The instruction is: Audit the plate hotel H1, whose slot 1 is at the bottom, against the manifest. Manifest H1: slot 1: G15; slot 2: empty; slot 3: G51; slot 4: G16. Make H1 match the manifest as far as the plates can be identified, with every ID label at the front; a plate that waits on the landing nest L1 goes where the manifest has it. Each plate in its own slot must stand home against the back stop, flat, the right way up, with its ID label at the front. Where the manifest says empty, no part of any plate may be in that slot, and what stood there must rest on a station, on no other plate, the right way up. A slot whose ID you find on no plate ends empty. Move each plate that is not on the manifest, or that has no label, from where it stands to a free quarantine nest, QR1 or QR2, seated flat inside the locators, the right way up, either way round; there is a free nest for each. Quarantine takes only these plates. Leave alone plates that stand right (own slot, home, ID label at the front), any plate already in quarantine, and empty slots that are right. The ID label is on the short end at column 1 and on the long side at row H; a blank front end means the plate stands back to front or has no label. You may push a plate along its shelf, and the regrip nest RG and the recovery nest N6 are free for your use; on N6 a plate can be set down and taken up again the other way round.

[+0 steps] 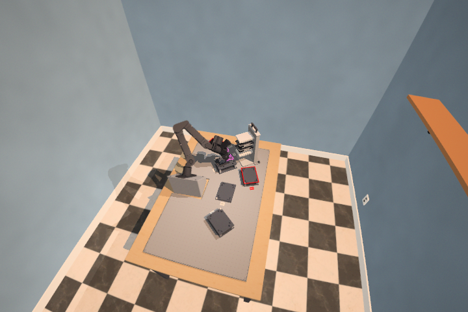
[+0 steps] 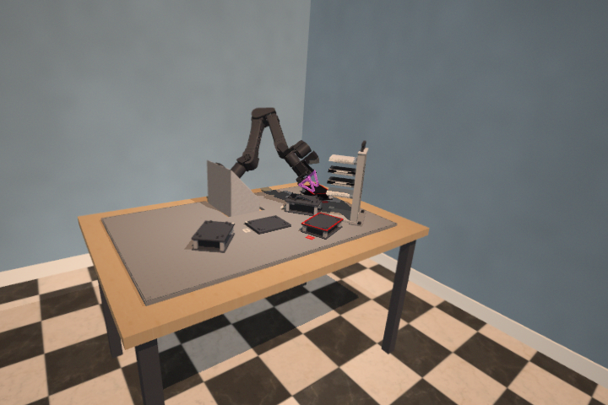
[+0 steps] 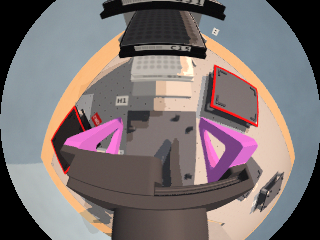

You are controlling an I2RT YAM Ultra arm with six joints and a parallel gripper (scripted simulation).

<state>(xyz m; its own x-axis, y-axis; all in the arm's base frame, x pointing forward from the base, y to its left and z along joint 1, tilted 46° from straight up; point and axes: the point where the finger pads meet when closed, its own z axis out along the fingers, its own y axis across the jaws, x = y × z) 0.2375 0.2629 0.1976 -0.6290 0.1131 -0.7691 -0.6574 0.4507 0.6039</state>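
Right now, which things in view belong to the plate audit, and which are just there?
Job:
- hotel with its plates
- red-rimmed nest
- flat nest
- raised nest
- nest under the gripper
- gripper, open, holding nothing

Just there:
- grey wedge by the arm's base
- orange wall shelf
- wall outlet

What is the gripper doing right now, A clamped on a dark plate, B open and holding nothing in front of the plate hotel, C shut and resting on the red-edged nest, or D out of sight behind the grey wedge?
B: the gripper has its purple fingers spread wide with nothing between them, facing the plate hotel.
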